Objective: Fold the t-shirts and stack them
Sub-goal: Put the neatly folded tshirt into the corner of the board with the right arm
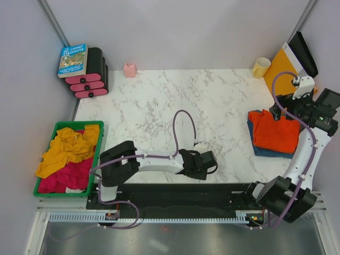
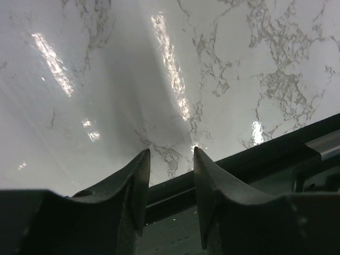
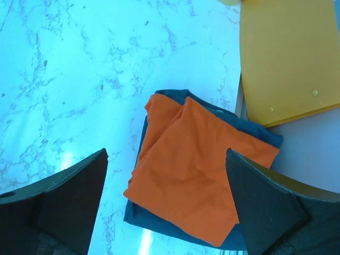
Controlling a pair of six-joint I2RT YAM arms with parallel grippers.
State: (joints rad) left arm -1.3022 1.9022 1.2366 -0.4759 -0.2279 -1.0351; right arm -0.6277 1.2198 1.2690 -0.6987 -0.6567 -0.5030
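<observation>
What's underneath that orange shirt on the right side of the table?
A folded dark blue shirt lies under the orange shirt, its edges peeking out around it. Most of the blue one is covered, so its middle can't be seen.

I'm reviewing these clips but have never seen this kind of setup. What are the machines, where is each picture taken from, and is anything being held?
Two robot arms are bolted at the near edge of a marble table. The overhead view looks down on both; the other two views come from cameras on each wrist, with the dark fingers in the foreground. The left gripper sits low by the table's near edge, jaws partly apart, holding nothing. The right gripper is wide open above a folded orange t-shirt lying on a folded blue t-shirt; it holds nothing. Left of the table, a green bin holds unfolded yellow and pink clothes.
</observation>
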